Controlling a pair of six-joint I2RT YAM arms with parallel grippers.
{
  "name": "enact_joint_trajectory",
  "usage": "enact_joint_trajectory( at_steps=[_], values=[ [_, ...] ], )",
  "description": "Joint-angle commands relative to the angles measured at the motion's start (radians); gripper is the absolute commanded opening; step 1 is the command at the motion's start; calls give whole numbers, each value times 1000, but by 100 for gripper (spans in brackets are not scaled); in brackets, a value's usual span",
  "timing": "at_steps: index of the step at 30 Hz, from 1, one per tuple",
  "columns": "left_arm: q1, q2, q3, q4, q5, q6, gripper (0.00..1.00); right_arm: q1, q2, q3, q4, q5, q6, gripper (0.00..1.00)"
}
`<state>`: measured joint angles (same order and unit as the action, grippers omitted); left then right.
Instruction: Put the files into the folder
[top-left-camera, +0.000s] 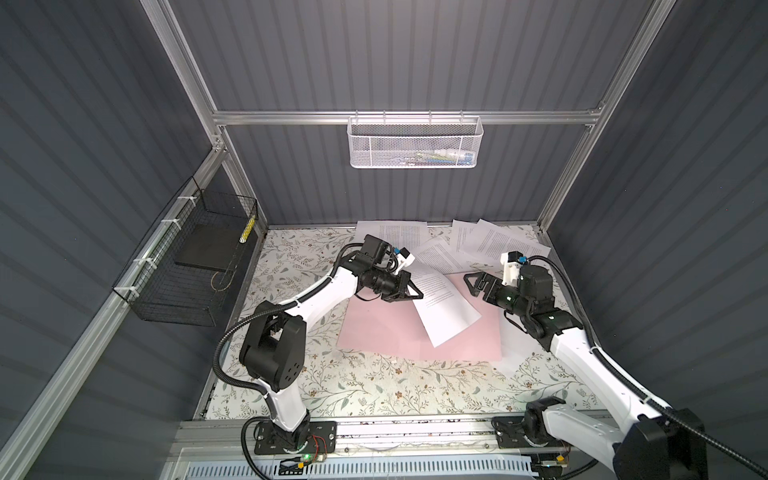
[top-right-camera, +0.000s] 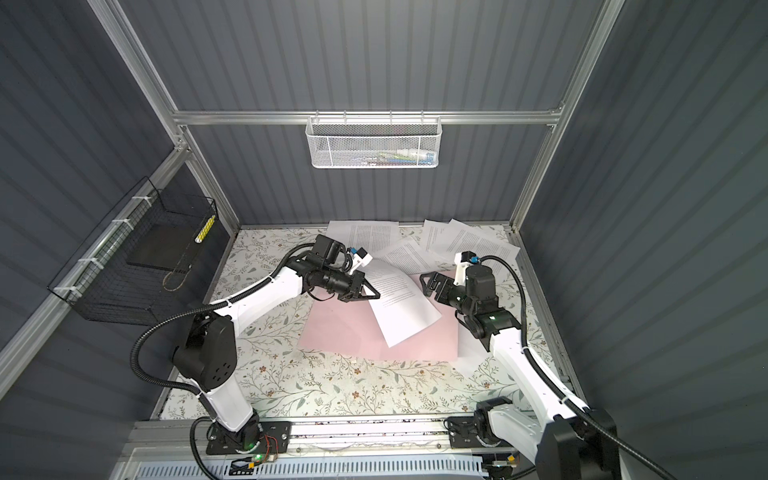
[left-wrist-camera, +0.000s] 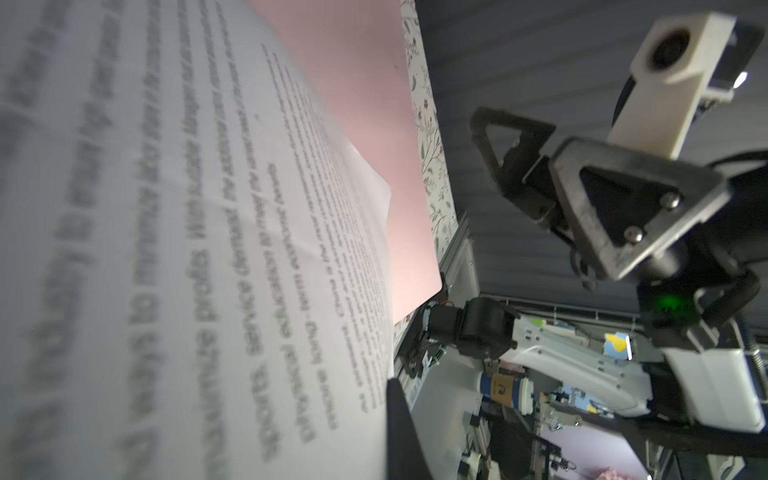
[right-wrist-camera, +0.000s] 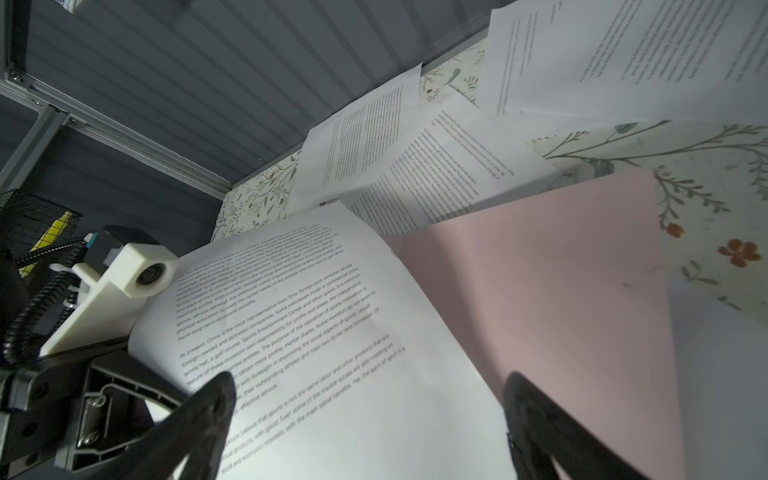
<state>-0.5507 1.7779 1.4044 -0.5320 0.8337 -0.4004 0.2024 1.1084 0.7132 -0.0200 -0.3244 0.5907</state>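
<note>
L claw (top-left-camera: 416, 293) clamped on one sheet (top-left-camera: 446, 309), curved over pink folder (top-left-camera: 378, 332) on counter (top-left-camera: 374, 386). R claw (top-left-camera: 471, 284) apart, beside sheet's far edge. Other files (right-wrist-camera: 436, 166) at back show in R wrist view, not L.

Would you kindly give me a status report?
Left gripper shut on a sheet, its far end hanging over the folder. Right gripper open, beside the sheet. Other sheets loose behind.

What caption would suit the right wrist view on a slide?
The left hand pinches one sheet over the folder; the open right hand faces it; more sheets lie beyond.
</note>
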Motion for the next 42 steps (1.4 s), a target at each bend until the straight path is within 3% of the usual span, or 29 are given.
enact_joint_trajectory(
  at_steps=[1, 6, 13, 18, 25, 30, 42],
  values=[
    [4, 134, 72, -297, -179, 212, 0, -11, 102, 3, 77, -142, 6, 99],
    [12, 313, 106, -381, -291, 262, 0, -8, 249, 35, 103, -233, 22, 99],
    [29, 288, 120, -452, -448, 276, 0, 7, 371, 75, 46, -238, -39, 99],
    [31, 286, 124, -449, -479, 272, 0, 36, 467, 117, 39, -299, -68, 96],
    [31, 293, 112, -431, -480, 263, 0, 74, 601, 175, 20, -363, -88, 69],
    [31, 289, 96, -395, -439, 251, 0, 83, 655, 172, 43, -421, -77, 62],
    [31, 277, 87, -359, -382, 239, 0, 97, 699, 147, 132, -502, -30, 33]
  ],
)
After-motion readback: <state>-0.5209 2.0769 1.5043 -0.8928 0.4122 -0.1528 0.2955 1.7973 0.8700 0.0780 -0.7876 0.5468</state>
